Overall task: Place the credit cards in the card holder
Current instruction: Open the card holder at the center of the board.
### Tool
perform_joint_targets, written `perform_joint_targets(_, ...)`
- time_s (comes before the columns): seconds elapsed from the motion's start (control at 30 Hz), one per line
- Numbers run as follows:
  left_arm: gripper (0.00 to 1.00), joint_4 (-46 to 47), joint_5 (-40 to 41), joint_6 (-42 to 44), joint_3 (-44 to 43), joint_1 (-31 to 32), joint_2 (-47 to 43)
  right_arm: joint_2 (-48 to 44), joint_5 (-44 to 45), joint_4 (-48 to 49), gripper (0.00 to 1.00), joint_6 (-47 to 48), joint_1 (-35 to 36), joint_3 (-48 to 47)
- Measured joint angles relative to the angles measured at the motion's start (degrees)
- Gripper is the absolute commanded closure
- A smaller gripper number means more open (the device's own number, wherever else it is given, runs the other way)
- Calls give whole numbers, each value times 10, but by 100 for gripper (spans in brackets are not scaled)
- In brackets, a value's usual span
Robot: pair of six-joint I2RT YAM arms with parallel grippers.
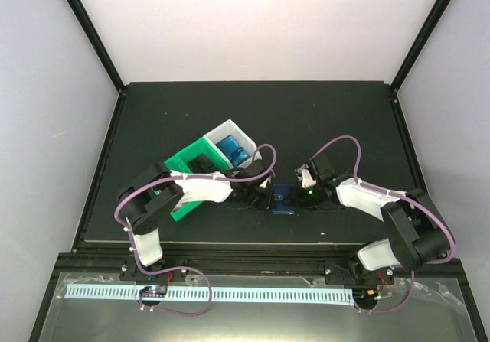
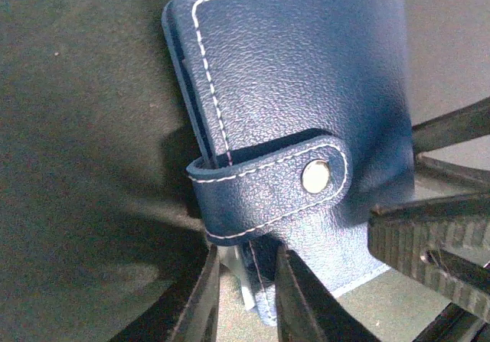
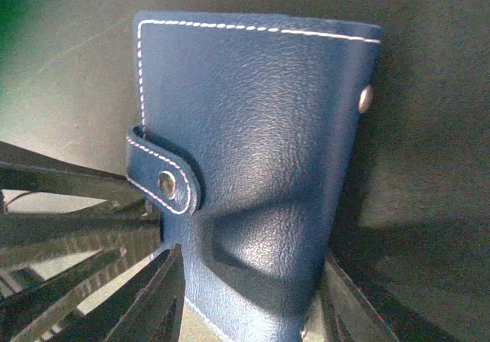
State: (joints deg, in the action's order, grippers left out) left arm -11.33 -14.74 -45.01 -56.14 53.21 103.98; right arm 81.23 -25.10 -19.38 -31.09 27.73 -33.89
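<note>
- From the top view, you have the card holder [image 1: 283, 200] low over the counter [image 1: 191, 112], between the two arms. The left jaws meet it from one side and the right jaws from the other. The credit cards [image 1: 230, 149] you can make out are a blue stack in the white bin [image 1: 243, 134]. That bin sits beside the green bin [image 1: 184, 175], apart from the holder. None has gone in yet, as far as you can see.
- In the left wrist view, the card holder [image 2: 298, 82] fills the frame and its clasp tab [image 2: 268, 193] is snapped shut over the cover. Your left jaws are closed on its lower edge just under the tab. The ribbed fingers [image 2: 429, 239] at the right edge belong to the other arm.
- In the right wrist view, your right jaws are clamped across the card holder [image 3: 260, 120], hard enough to dent the cover. The clasp tab [image 3: 164, 177] is fastened here too.
- By my reckoning you are at the start. The holder is secured, but unsnapping it, opening it and loading every card are all left to do.
</note>
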Motion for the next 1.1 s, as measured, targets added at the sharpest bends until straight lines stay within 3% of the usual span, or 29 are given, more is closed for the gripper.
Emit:
perform_joint_targets(0.37, 87, -12, 2, -2, 0, -3, -1, -9, -92, 31, 52, -42, -5, 33)
perform_joint_targets(0.57, 88, -11, 3, -3, 2, -4, -2, -37, -135, 92, 44, -95, -4, 68)
perform_joint_targets(0.7, 89, 3, 4, -7, 13, -4, -8, -69, -132, 120, 44, -118, -1, 84)
perform_joint_targets(0.97, 89, 42, -6, -16, 32, -7, -9, -72, -88, 127, 61, -147, 0, 82)
perform_joint_targets(1.1, 89, 54, -9, -17, 42, -9, -14, -68, -78, 133, 81, -160, 0, 80)
